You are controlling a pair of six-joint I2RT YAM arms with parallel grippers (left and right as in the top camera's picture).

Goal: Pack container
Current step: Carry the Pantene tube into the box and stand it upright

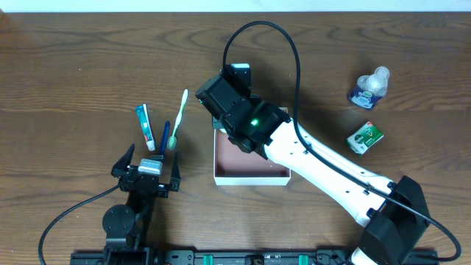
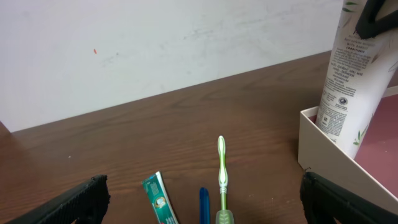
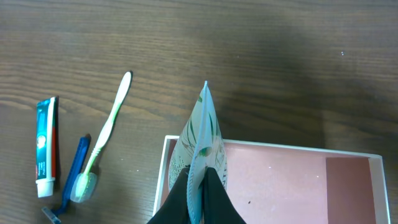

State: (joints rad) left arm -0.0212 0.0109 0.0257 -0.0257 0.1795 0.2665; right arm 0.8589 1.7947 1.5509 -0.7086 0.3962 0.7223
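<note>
The container [image 1: 250, 179] is a shallow white-walled box with a pinkish floor at the table's middle; it also shows in the right wrist view [image 3: 348, 180] and the left wrist view [image 2: 323, 146]. My right gripper [image 3: 198, 186] is shut on the crimped end of a white tube with leaf print [image 3: 202, 134], held over the box's left part; the tube shows in the left wrist view [image 2: 351, 74]. My left gripper [image 2: 202, 199] is open and empty, just in front of a toothpaste tube [image 1: 145, 126], a blue razor [image 1: 164, 135] and a green toothbrush [image 1: 177, 118].
A small clear bottle with a blue label [image 1: 369, 87] and a green-and-white packet [image 1: 365, 137] lie at the table's right. The right arm [image 1: 331, 173] stretches diagonally over the box.
</note>
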